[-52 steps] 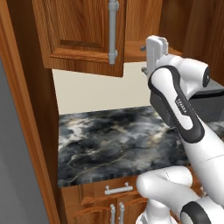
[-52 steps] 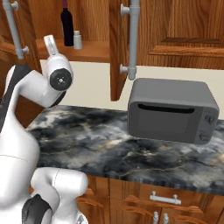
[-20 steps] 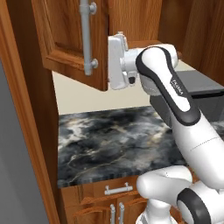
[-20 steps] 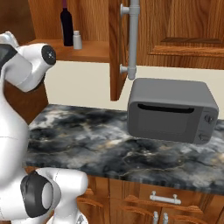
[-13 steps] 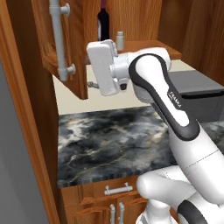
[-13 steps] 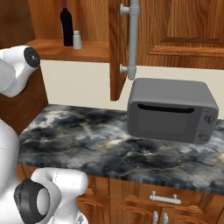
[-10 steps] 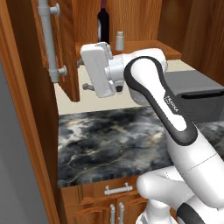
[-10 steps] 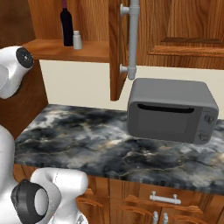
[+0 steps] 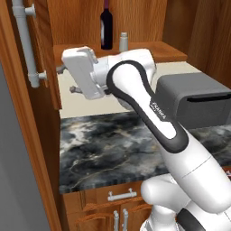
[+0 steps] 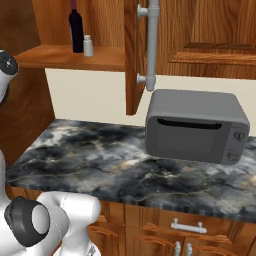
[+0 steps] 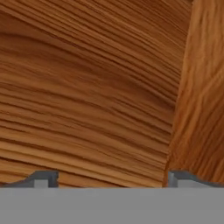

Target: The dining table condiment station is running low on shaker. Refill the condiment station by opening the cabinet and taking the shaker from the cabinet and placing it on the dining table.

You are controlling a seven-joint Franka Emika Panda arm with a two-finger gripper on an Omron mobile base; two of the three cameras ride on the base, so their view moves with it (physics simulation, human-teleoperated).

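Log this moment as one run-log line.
phase: cabinet open, reach pending | gripper: open, empty, beside the door | shaker: on shelf right of wine bottle | microwave: on counter

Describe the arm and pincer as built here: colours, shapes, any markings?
A glossy white arm of rounded, tubular links with dark grey joint bands and small grey lettering on the forearm. Its hand is a boxy white block. The pincer ends in two small dark grey finger tips. No loose cables visible.

Kitchen; wooden wall cabinet [image 10: 200, 35]; marbled stone counter [image 10: 115, 160]; grey microwave [image 10: 195, 125]; drawers below
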